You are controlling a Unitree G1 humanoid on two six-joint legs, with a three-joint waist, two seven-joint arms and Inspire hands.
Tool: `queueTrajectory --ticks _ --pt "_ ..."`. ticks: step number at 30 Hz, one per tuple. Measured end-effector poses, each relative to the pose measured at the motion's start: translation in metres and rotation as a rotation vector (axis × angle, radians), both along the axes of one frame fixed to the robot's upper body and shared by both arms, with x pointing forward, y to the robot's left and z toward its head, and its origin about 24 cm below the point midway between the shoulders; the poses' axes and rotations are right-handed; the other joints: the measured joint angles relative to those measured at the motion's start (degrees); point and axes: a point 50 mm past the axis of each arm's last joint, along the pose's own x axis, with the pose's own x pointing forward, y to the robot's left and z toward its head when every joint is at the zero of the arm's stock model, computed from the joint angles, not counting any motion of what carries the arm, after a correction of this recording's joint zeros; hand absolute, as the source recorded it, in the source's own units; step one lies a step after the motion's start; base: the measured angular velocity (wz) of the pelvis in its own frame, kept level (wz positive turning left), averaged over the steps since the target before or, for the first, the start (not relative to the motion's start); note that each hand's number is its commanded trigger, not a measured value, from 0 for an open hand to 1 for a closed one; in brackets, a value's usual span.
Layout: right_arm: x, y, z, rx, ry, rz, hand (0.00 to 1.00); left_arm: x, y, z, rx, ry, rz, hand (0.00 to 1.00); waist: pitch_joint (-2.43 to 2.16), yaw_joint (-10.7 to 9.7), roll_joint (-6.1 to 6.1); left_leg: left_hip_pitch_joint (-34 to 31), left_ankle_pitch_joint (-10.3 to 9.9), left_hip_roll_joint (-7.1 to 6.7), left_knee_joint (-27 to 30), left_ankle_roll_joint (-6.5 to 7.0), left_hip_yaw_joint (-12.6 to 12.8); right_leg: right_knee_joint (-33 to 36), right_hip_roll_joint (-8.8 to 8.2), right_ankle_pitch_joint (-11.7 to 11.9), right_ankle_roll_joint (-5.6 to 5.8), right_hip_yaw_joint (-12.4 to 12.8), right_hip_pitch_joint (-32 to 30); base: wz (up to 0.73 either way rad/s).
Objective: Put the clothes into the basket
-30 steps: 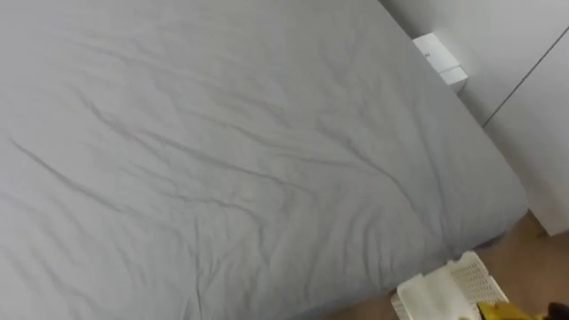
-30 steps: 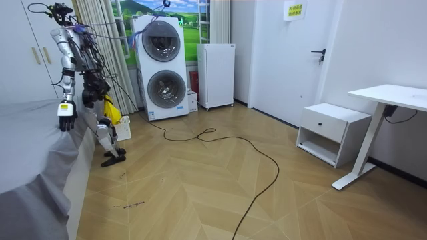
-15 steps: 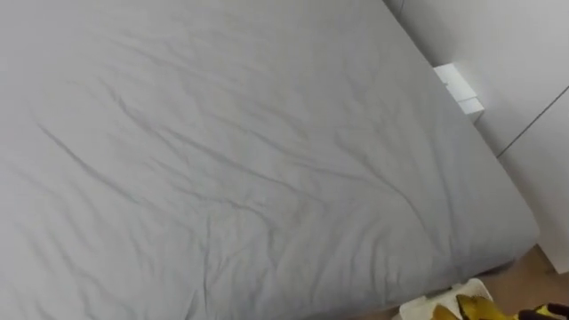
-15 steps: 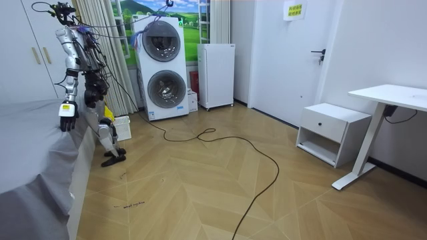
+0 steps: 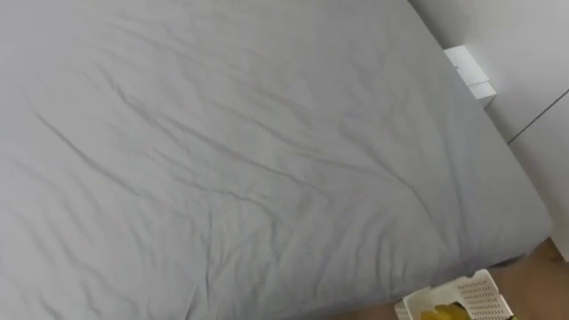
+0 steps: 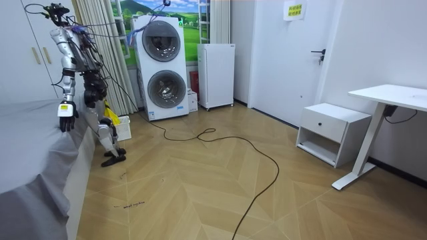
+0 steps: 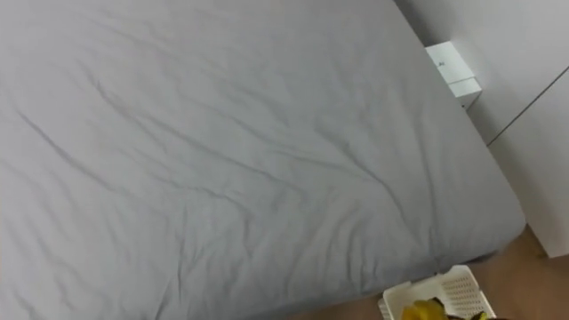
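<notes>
A yellow cloth (image 5: 439,312) lies over the white slatted basket (image 5: 484,292) at the foot corner of the bed. In the room view the yellow cloth (image 6: 111,117) hangs low just above the basket (image 6: 123,127) on the floor. I stand at the side of the bed (image 5: 231,151), facing it. My left hand (image 6: 65,122) hangs at my side by the bed's edge, fingers relaxed and holding nothing. My right hand (image 7: 483,316) is a dark sliver by the cloth at the picture's bottom edge.
The grey sheet (image 7: 222,160) is wrinkled and bare. A white wardrobe (image 5: 533,98) and a small white box (image 5: 471,73) stand beyond the bed. Stacked washing machines (image 6: 161,67), a white cabinet (image 6: 216,75), a nightstand (image 6: 332,132) and a desk (image 6: 390,100) line the room.
The yellow cloth has come down from hanging at my hip to just over the basket. The eye views have shifted, which is the camera's own move. My left hand has stayed put.
</notes>
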Motion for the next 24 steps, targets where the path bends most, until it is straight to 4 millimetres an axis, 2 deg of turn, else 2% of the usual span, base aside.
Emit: queueTrajectory --ticks 9,24 --pt "-0.0002 0.0021 -0.0016 0.029 0.004 0.030 0.00 -0.0008 -0.0002 -0.0004 -0.003 0.012 -0.008 0.00 0.32 0.0 0.50 0.4 0.0 -0.12 -0.1 0.00 -0.4 -0.3 0.01 0.0 0.03 0.0 0.7 0.01" --pt "0.0005 0.0026 -0.0019 0.041 0.000 0.037 0.00 -0.0013 -0.0001 -0.0004 -0.003 0.012 -0.008 0.00 0.31 0.1 0.45 0.9 0.0 -0.06 -0.1 0.00 -0.3 -0.1 0.05 0.0 0.03 0.2 0.9 0.00"
